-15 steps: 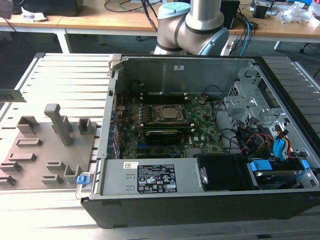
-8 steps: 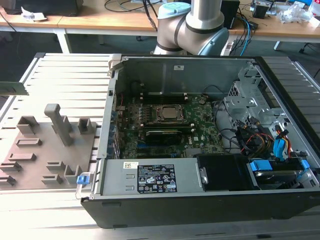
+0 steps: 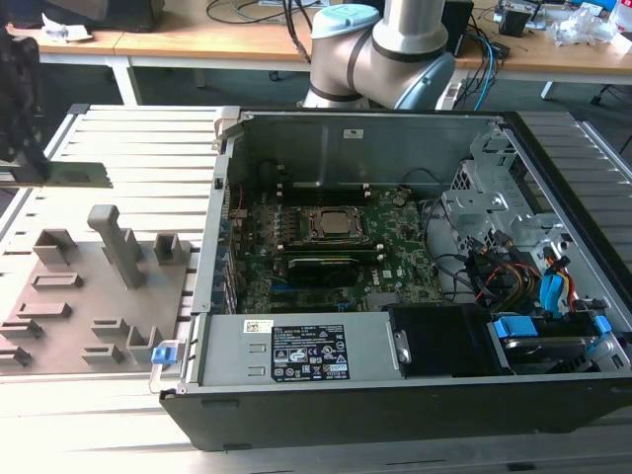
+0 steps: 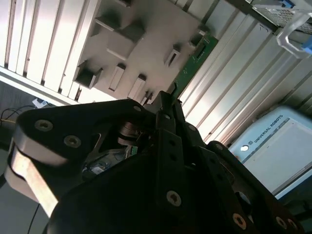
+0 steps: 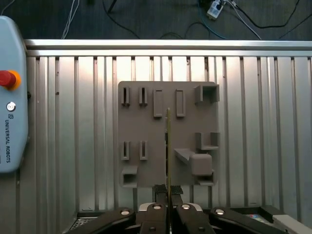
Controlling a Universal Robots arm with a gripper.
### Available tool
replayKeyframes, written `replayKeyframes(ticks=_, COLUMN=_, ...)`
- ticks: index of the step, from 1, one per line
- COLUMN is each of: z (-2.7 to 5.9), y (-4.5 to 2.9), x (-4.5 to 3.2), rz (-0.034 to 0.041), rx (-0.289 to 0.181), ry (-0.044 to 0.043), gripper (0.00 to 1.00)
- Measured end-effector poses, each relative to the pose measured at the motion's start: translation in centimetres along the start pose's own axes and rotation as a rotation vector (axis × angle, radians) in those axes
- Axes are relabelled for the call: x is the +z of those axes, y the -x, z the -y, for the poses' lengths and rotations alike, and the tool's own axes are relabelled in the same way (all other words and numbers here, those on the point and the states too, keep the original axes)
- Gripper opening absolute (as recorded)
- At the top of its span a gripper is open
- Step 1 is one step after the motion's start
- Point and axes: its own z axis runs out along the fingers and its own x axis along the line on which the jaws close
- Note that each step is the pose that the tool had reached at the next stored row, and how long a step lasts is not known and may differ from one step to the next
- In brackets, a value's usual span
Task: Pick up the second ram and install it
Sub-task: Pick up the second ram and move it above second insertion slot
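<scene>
my claw point(image 5: 168, 191) pinched on ram point(image 5: 168, 146), gripping it near its middle | ram edge-on in the air above the grey fixture plate point(image 5: 146, 124), not touching | open case point(image 3: 355, 138) on exterior view's right | slatted table point(image 5: 73, 122) under the plate

Both wrist views, seemingly, over fixture plate point(image 5: 146, 126)

Grpr point(image 5: 168, 191) closed, wrist facing dwn

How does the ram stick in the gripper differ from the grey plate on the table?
The ram stick is green, thin and narrow; the grey plate is broad with raised blocks. The stick is held in the air by the gripper; the plate lies flat on the ribbed table.
</scene>
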Motion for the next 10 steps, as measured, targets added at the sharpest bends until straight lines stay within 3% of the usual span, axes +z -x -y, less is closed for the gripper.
replayKeyframes(ticks=10, z=4.70, y=0.08, x=-0.23, rz=0.0001, rx=0.000, ry=0.0012, gripper=0.14)
